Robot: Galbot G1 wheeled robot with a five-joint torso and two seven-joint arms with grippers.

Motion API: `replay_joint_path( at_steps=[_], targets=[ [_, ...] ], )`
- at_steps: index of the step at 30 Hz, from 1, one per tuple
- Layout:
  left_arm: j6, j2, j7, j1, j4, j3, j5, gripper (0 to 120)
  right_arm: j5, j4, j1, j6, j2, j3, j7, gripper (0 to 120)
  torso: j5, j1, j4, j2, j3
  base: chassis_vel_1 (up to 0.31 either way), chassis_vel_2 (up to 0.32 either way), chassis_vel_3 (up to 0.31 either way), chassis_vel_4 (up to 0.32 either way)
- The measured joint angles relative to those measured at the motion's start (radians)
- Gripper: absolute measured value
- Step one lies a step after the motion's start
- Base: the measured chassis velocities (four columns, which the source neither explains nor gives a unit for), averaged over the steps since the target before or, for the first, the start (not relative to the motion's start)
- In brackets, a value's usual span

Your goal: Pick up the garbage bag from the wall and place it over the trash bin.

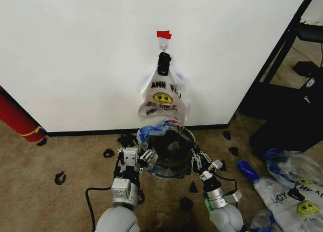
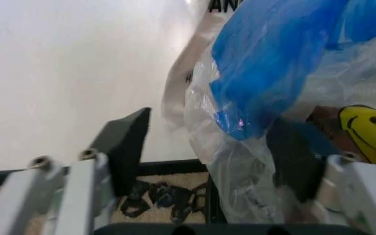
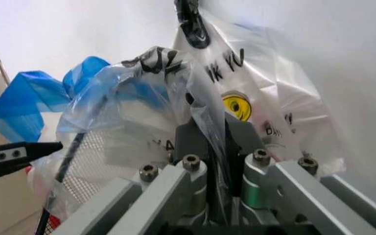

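The garbage bag (image 1: pixel 169 128) is seen draped over the trash bin (image 1: pixel 171 164) at the wall (image 1: pixel 75 50). Its thin, crinkly film is judged light, limp and slippery, best gripped at the gathered rim. The right gripper (image 3: pixel 217 142) is clamped on film; the left gripper (image 2: pixel 221 161) stands wide open beside it.

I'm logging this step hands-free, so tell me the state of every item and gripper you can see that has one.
garbage bag: draped over the bin's rim, pinched at one side
trash bin: upright below the wall hook, bag at its mouth
bunch of bags: hanging from the hook under a black clip
left gripper: open, beside the bag
right gripper: shut on the bag's edge
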Motion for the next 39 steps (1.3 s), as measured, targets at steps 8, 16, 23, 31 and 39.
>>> replay_joint_path(
  at_steps=[8,16,23,31,39],
  targets=[
    [-0.006,0.003,-0.006,0.011,-0.022,-0.009,-0.006,32,-0.001,0.0,0.003,0.0,0.0,0.003,0.0,1,0.0,0.0,0.0,0.0,0.0,0.0,0.0,0.0,0.0],
    [-0.023,0.027,0.003,-0.019,0.015,-0.04,-0.006,4,0.005,0.001,-0.001,-0.007,-0.006,0.003,-0.05,1,0.0,0.0,0.0,0.0,0.0,0.0,0.0,0.0,0.0],
    [-0.067,0.154,0.106,-0.074,0.07,-0.123,0.04,0,0.039,0.02,-0.018,-0.037,-0.048,0.019,-0.124,1,-0.0002,0.0,0.0,0.0,0.0,0.0,0.0,0.0,0.0],
    [-0.101,0.261,0.278,-0.087,0.094,-0.15,0.056,0,0.179,0.046,-0.029,-0.093,-0.073,0.025,-0.164,1,-0.0002,0.0,0.0,0.0,0.0,0.0,0.0,0.0,0.0],
    [-0.112,0.27,0.371,-0.108,0.139,-0.141,0.057,0,0.321,0.076,-0.039,-0.159,-0.083,0.021,-0.182,1,-0.0002,0.0,0.0,0.0,0.0,0.0,0.0,0.0,0.0]
  ],
)
